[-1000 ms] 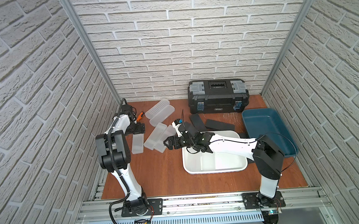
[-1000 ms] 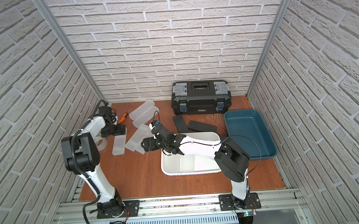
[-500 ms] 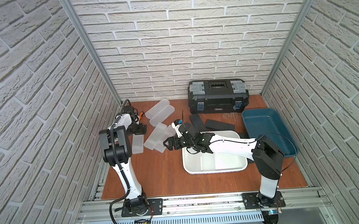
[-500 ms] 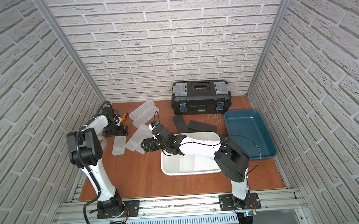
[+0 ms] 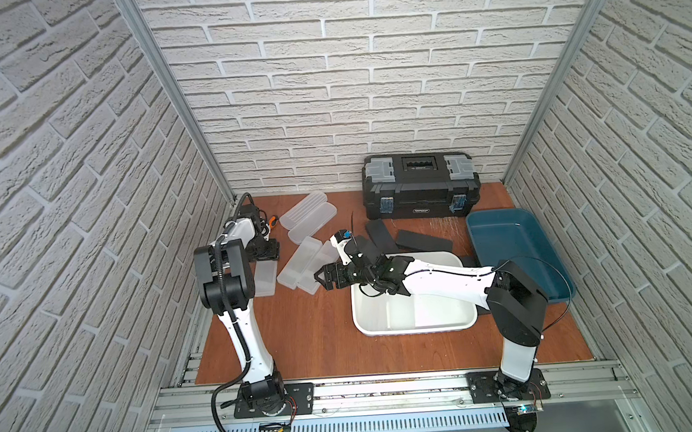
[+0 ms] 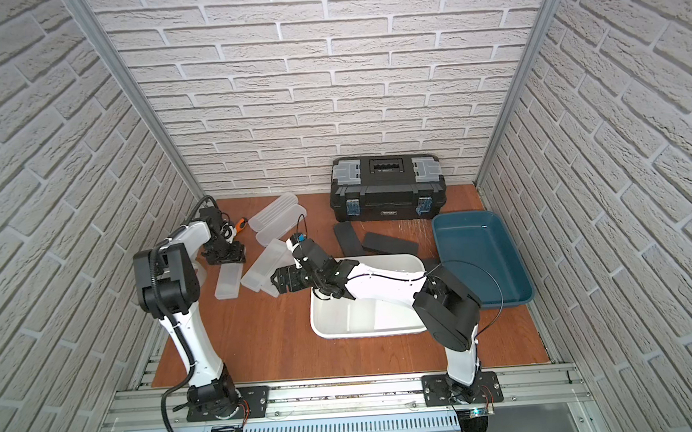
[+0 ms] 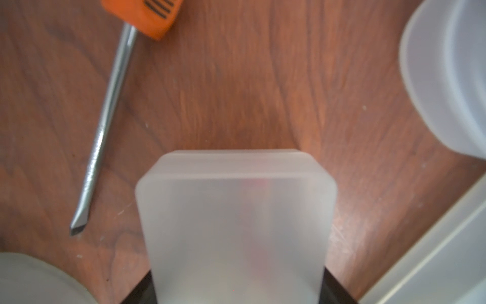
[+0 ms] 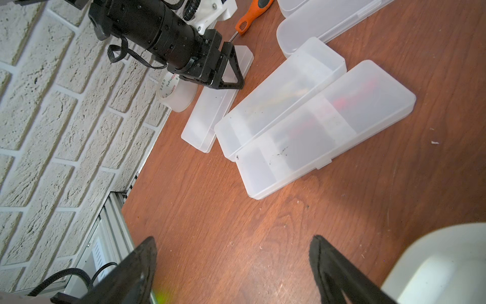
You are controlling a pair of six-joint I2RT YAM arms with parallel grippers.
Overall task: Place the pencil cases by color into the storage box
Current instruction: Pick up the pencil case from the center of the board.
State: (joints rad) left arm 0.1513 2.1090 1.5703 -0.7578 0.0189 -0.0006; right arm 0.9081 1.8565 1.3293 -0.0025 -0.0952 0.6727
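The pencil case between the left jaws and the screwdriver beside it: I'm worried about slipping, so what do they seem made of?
Pencil case: probably plastic, frosted, translucent; a reddish tint shows dimly through. Screwdriver: shaft looks like bare polished metal, with glints; handle orange, likely plastic or rubber, with black grooves.

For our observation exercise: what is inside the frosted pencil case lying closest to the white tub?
Inside the frosted pencil case, a red streak and darker shapes show through the lid. The cloudy plastic blurs them, so what they are cannot be told.
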